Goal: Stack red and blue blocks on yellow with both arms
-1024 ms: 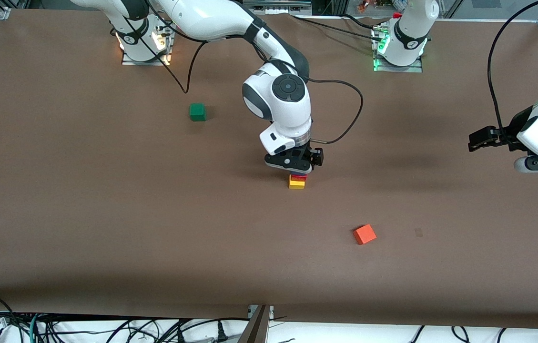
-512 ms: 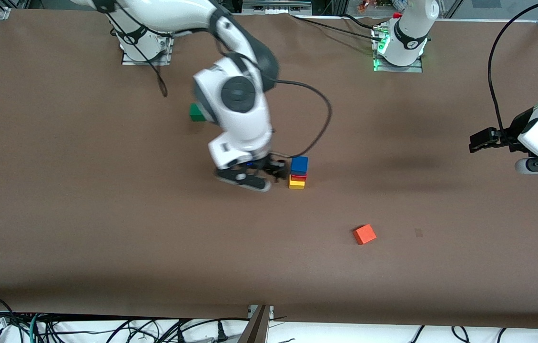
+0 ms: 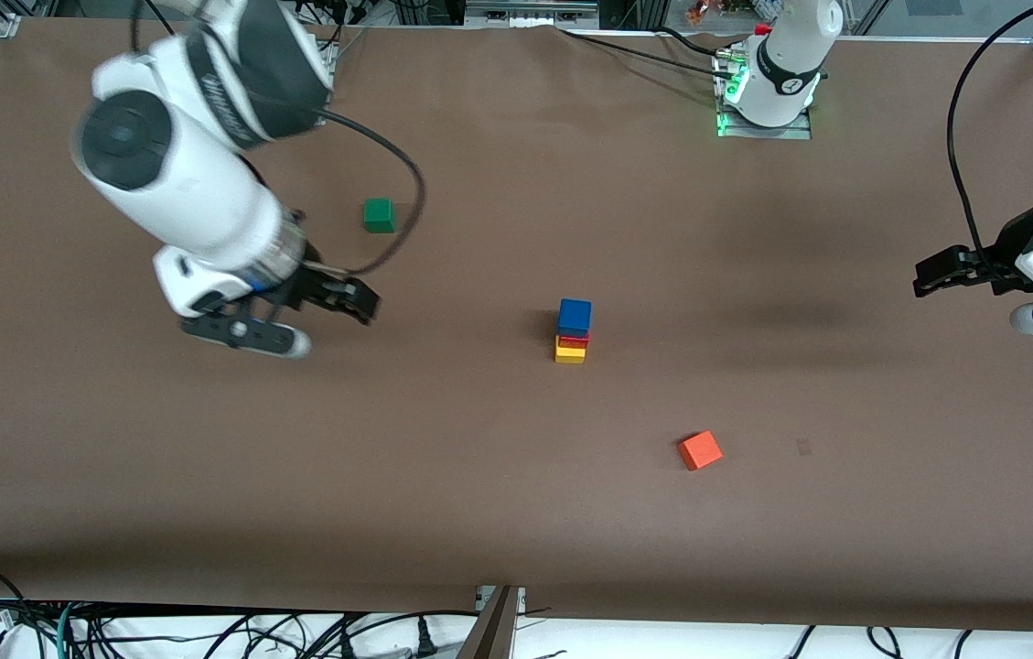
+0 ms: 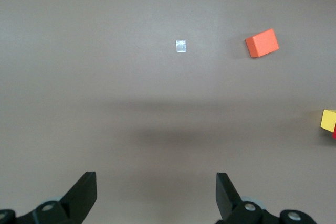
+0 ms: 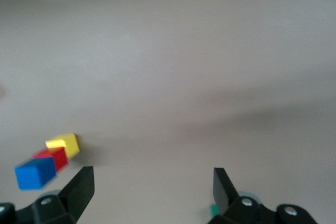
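Brown table [image 3: 479,513], blue block [image 3: 575,316] on red block [image 3: 574,340] on yellow [image 3: 569,353], right gripper [image 3: 347,302] and left gripper [image 3: 937,273] spread, empty.

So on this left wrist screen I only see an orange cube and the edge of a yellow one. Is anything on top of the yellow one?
Observer: Yes. The yellow cube carries a red cube, and a blue cube sits on top of that.
Operator: Is the other arm holding anything?
Observer: No. The right gripper is open and empty over bare table toward the right arm's end, apart from the stack. The left gripper waits open at the left arm's end.
Operator: Any more cubes?
Observer: A green cube, farther from the front camera than the stack.
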You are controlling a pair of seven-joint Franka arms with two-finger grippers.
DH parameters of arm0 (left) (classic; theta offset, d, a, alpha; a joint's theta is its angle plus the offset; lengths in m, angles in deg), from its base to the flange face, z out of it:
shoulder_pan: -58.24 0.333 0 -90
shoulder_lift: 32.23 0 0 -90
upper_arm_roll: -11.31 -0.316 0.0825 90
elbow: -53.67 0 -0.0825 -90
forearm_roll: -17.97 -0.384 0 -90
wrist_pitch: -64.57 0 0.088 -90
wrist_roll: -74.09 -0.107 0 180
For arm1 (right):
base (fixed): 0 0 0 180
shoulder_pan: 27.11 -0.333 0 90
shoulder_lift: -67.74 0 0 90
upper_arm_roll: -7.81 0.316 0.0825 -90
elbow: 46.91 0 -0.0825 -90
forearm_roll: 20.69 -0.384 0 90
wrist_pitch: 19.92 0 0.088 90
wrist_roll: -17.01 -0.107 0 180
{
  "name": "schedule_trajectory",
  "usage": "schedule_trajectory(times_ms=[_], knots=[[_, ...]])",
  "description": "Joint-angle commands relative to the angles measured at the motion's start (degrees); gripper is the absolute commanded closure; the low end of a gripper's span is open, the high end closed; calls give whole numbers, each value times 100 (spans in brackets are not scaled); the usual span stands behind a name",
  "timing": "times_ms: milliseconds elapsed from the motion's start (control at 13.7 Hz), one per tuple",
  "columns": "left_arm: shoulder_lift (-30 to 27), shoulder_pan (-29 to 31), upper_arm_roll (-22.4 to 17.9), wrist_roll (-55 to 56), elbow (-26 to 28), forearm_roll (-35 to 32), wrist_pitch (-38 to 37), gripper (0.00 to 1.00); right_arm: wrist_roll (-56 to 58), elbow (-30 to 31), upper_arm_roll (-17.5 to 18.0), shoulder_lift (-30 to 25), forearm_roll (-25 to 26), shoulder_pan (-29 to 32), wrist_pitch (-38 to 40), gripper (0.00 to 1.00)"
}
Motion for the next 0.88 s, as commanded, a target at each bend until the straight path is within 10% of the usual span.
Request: schedule_trajectory(times_ms=[0,220,805], knots=[[70,35,21,-96,-158,115,-29,0,930,2003,104,-1574,-20,502,-357,0],[70,18,38,-97,-167,106,-29,0,1881,2701,270,-2271,391,1039,-305,0],[61,35,47,-97,-176,106,-56,0,2816,2210,482,-2158,745,1507,-164,0]])
